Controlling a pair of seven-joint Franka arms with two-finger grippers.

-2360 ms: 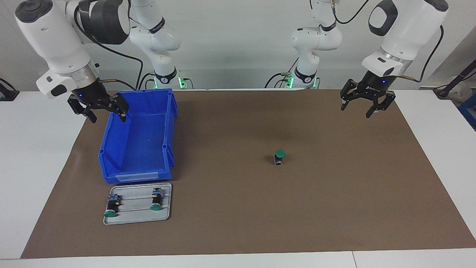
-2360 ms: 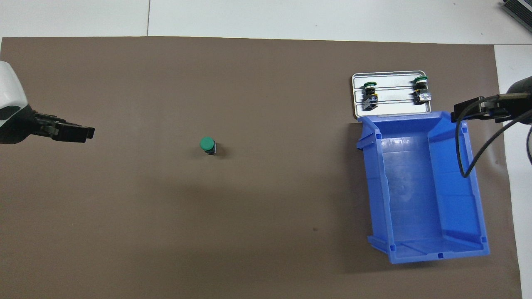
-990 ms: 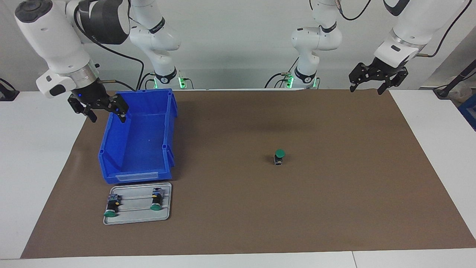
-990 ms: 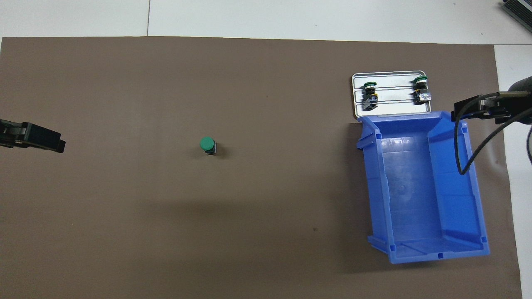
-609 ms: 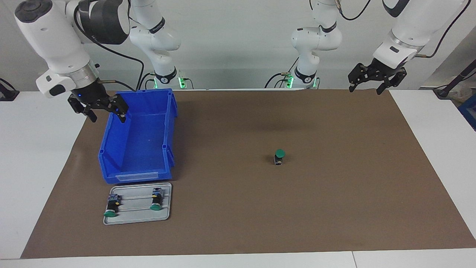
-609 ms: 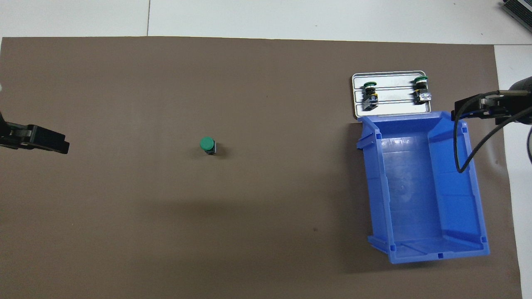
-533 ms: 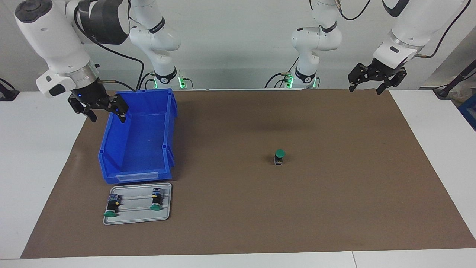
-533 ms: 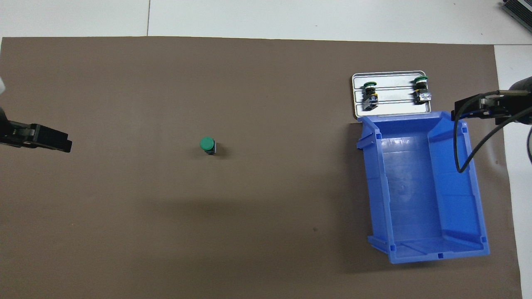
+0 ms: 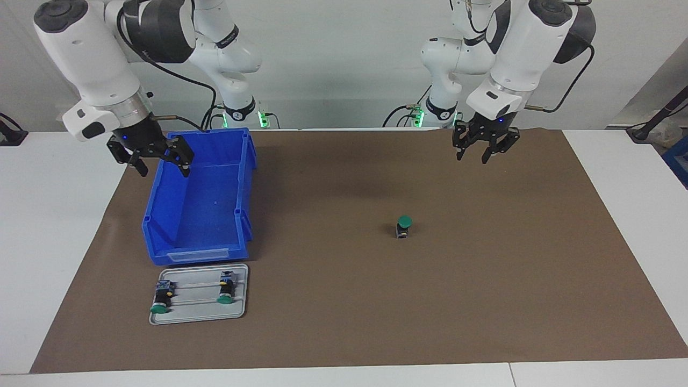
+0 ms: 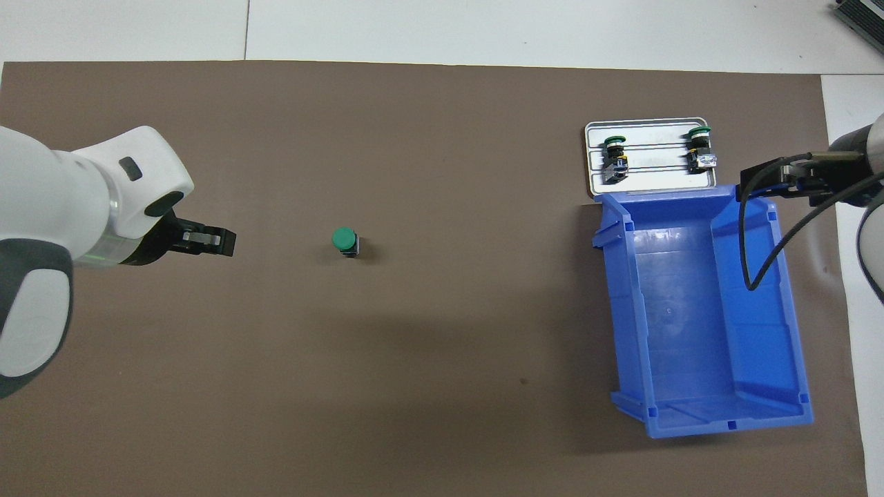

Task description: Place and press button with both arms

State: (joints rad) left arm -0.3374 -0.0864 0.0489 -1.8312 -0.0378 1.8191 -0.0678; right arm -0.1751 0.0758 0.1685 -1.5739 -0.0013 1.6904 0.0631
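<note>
Standing cap-up on the brown mat (image 9: 484, 301), the button (image 9: 403, 226) sat alone toward our left arm's end, touched by nothing. Our left gripper (image 9: 485, 156) hung over bare mat with nothing in it, its fingers partly parted. Our right gripper (image 9: 159, 166) waited, fingers spread wide and empty, over the blue bin (image 9: 199, 215) rim, beside the grey tray (image 9: 199, 314) carrying two more buttons.

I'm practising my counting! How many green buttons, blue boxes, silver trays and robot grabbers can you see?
Green buttons: 3, one standing on the mat, two lying on the tray
Blue boxes: 1
Silver trays: 1
Robot grabbers: 2, the left gripper and the right gripper
Total: 7
</note>
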